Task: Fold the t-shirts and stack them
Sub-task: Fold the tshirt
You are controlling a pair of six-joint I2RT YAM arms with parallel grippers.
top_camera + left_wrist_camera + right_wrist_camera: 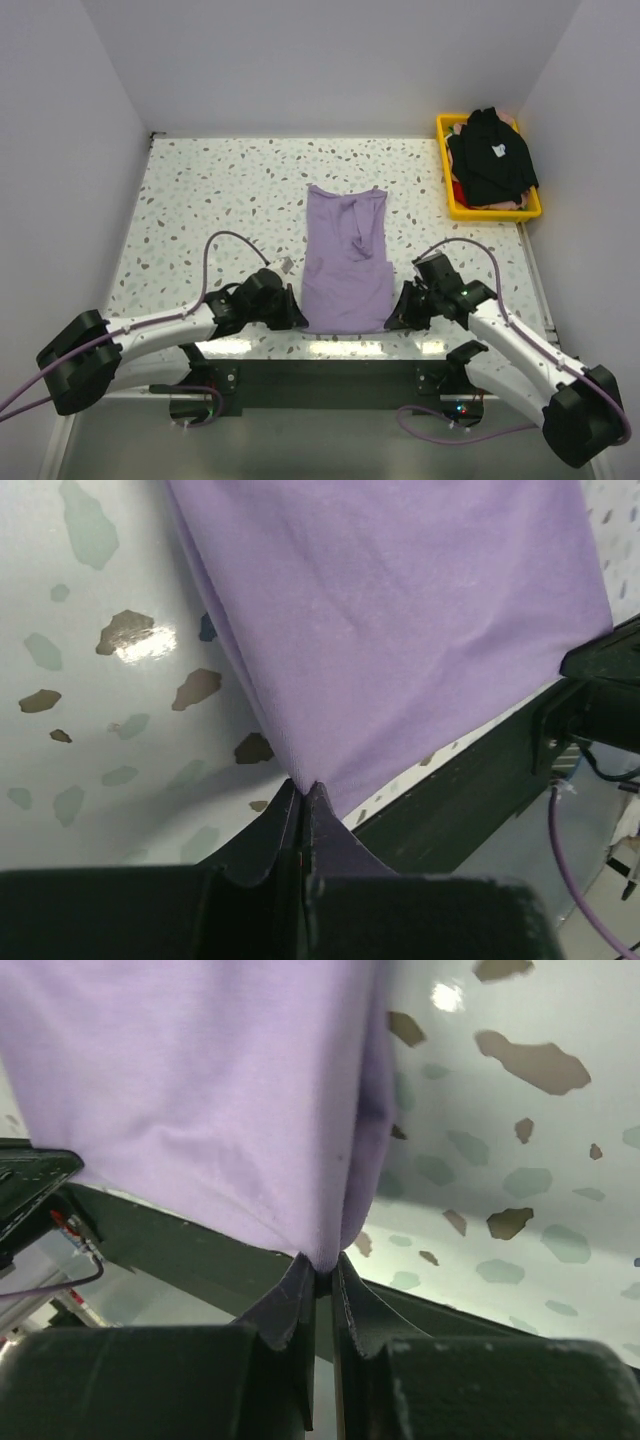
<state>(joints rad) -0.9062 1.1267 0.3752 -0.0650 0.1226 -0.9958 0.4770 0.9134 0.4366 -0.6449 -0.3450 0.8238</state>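
A lavender t-shirt [346,262] lies folded lengthwise in the middle of the speckled table, its near hem at the table's front edge. My left gripper [297,318] is shut on the hem's near left corner; in the left wrist view the cloth [400,620] runs down into the pinched tips of that gripper [306,788]. My right gripper [393,320] is shut on the near right corner, and the purple fabric [200,1090] is bunched between its fingertips [325,1265]. A black t-shirt [492,158] with a small white mark lies piled in the basket.
A yellow plastic basket [492,211] holding other clothes stands at the table's back right corner. White walls close in the table on three sides. The table's front edge [330,345] runs just below both grippers.
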